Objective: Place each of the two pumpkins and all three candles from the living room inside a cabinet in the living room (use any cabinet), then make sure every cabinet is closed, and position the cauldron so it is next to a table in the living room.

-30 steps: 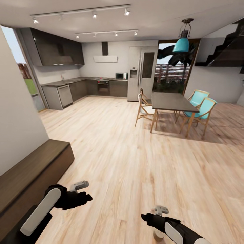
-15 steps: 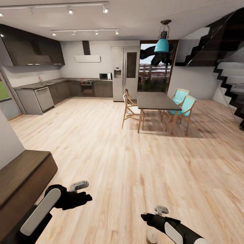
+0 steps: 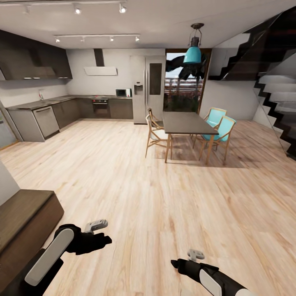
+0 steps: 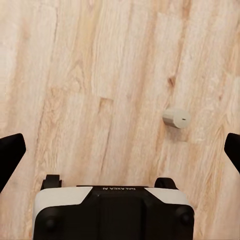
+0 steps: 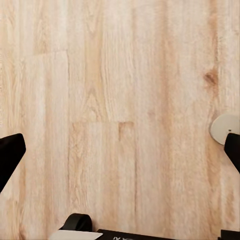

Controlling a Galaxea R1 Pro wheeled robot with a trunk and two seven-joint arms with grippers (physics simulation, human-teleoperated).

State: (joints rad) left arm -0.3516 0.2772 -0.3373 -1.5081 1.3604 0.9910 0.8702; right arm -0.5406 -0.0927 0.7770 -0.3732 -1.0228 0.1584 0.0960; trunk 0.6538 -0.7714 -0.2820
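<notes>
I am looking across an open room with a pale wooden floor. At the lower left of the frame, the dark-brown cabinet is cut off by the edge, so I see just one end of its top and side; whether its fronts are shut I cannot tell. In the middle distance stands a dining table with wooden and turquoise chairs, a kitchen behind it at upper left, and stairs running off the right edge.

My left gripper sits low in the frame at left, and my right gripper at lower centre-right. In each wrist view the two dark fingertips stand far apart at opposite edges with bare floor between them, so both grippers are open and hold nothing.

In the left wrist view a small pale cylinder, a candle, stands upright on the floor, between the fingertips but ahead of them, not touching either. In the right wrist view a pale round shape is cut off at the edge, just beside one fingertip; I cannot tell what it is.
</notes>
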